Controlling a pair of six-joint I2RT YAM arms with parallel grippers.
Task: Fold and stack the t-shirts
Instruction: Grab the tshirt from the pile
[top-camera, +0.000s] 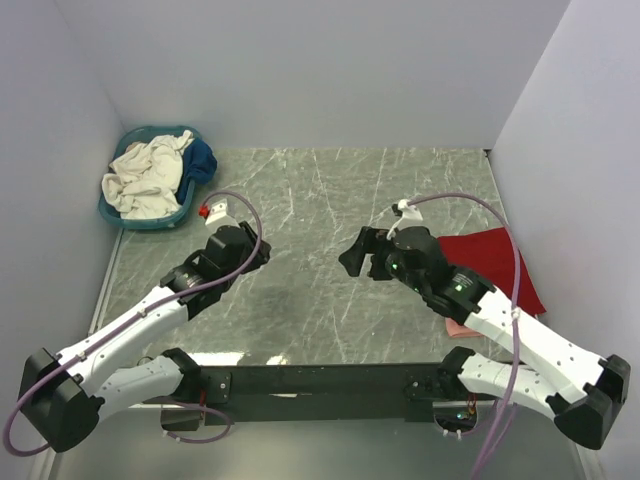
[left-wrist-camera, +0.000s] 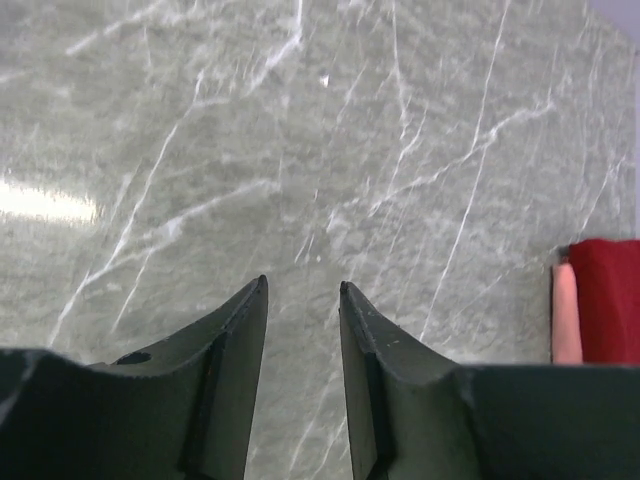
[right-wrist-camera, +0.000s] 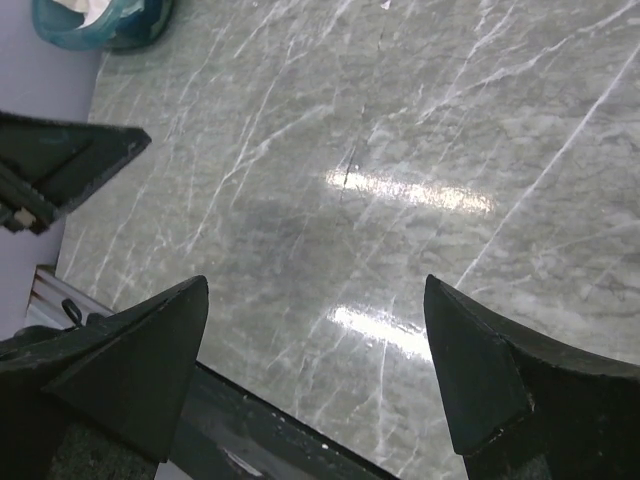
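A cream-white t-shirt (top-camera: 145, 175) lies crumpled in the teal basket (top-camera: 118, 218) at the back left. A folded red t-shirt (top-camera: 490, 262) lies at the table's right side on a pink one (top-camera: 458, 327), whose edge peeks out beneath it. Both show at the right edge of the left wrist view, the red t-shirt (left-wrist-camera: 608, 300) and the pink t-shirt (left-wrist-camera: 565, 315). My left gripper (top-camera: 258, 256) (left-wrist-camera: 302, 285) is slightly open and empty above bare table. My right gripper (top-camera: 352, 252) (right-wrist-camera: 315, 290) is wide open and empty, left of the red shirt.
A dark blue cloth (top-camera: 202, 160) lies in the basket beside the white shirt. The basket (right-wrist-camera: 100, 25) also shows at the top left of the right wrist view. Grey walls close in the marble table (top-camera: 320, 190) at the back and on both sides.
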